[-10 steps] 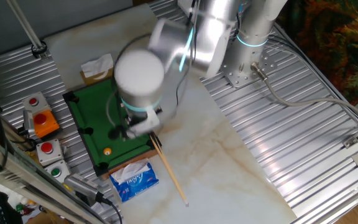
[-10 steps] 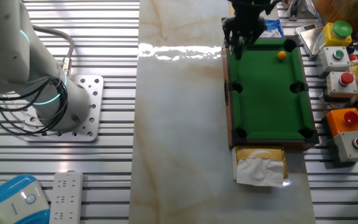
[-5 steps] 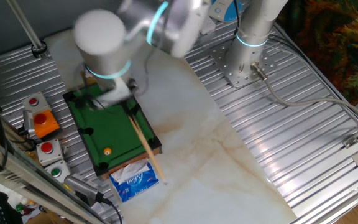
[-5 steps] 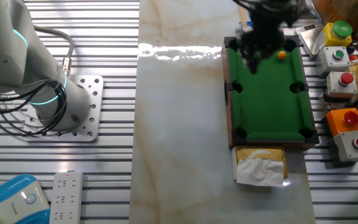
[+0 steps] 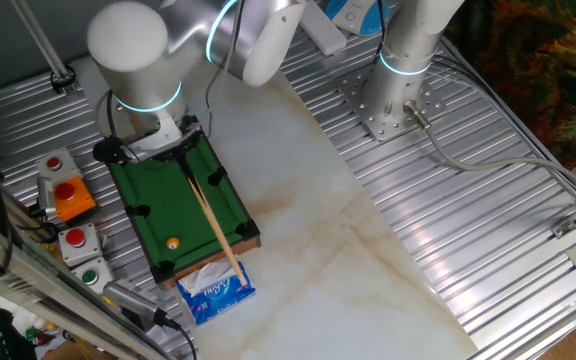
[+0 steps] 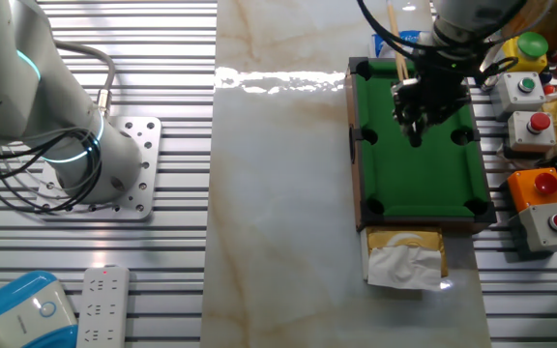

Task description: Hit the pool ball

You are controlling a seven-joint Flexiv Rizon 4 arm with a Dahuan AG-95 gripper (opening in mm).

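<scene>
The gripper (image 5: pixel 181 150) sits low over the far end of the green mini pool table (image 5: pixel 158 215), pinching the upper end of a thin wooden cue stick (image 5: pixel 211 222). The stick runs diagonally down the felt toward the near right corner and past the rail, its lower end over a blue tissue pack (image 5: pixel 215 287) lying just beside the table. The pool ball (image 5: pixel 173 243), small and orange-yellow, rests on the felt near the near end, to the left of the stick and apart from it. In the other fixed view the gripper (image 6: pixel 416 114) hangs above the middle of the felt and the ball is hidden behind it. Several boxes, each with a red or green push button (image 6: pixel 530 121), stand beside the pool table on the tabletop (image 5: pixel 368 260).
</scene>
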